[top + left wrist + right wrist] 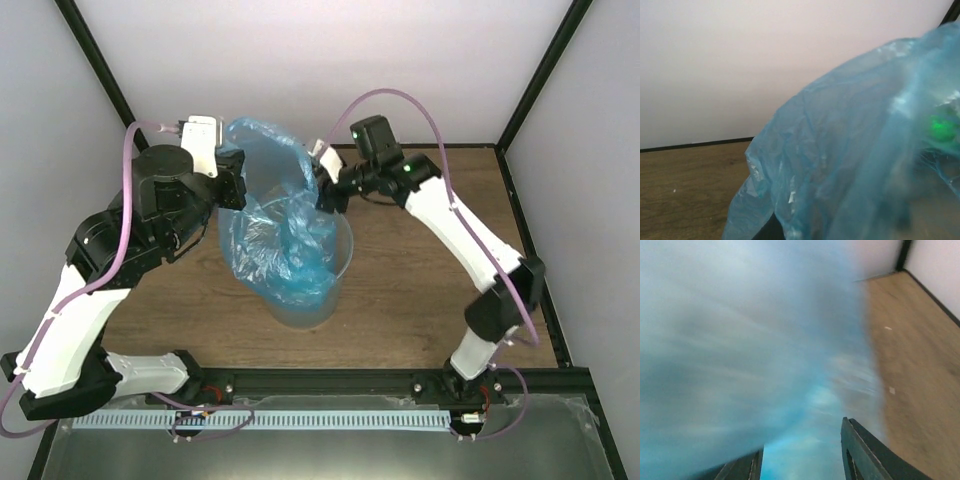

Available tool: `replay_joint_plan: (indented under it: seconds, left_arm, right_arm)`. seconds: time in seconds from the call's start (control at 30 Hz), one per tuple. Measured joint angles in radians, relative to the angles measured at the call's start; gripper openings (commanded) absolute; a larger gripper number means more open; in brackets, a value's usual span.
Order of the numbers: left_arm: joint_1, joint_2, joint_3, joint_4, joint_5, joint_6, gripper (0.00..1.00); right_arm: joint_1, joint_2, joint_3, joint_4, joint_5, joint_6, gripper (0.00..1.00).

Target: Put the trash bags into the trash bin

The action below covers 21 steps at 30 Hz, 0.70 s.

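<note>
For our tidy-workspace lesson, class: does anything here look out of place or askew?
Yes. The trash bag is only partly in the trash bin. Its lower part sits inside, but its top billows above the far rim, spread between the left gripper and right gripper. No spill or tear shows.

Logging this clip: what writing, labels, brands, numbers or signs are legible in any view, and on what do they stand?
No text is readable in any view.
trash bag: plain blue film, no print seen.
trash bin: no label seen.
white strip along the near edge: fine marks, too small to read.
Both wrist views: mostly blurred film, no text.
</note>
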Motion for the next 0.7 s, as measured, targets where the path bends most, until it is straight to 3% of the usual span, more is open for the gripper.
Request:
replay_joint_plan:
  seconds: [0.23, 0.33, 0.5, 0.6, 0.7]
  left_arm:
    - [0.000, 0.001, 0.004, 0.017, 0.021, 0.013, 0.04]
    - [0.000, 0.001, -0.017, 0.037, 0.022, 0.021, 0.04]
    - [0.008, 0.008, -0.071, 0.054, 0.023, 0.027, 0.04]
    - [0.030, 0.021, -0.092, 0.060, 0.029, 0.032, 0.04]
    - [0.062, 0.035, -0.103, 0.072, 0.047, 0.039, 0.04]
  right_arm:
    - [0.150, -0.235, -0.142, -0.027, -0.040, -0.075, 0.43]
    - [0.140, -0.249, -0.201, -0.021, 0.008, -0.079, 0.43]
    - [0.104, -0.229, -0.264, -0.037, 0.070, -0.069, 0.53]
    - [0.033, -0.258, -0.265, -0.035, 0.060, -0.059, 0.64]
    - [-0.040, -0.318, -0.265, -0.031, 0.059, -0.043, 0.65]
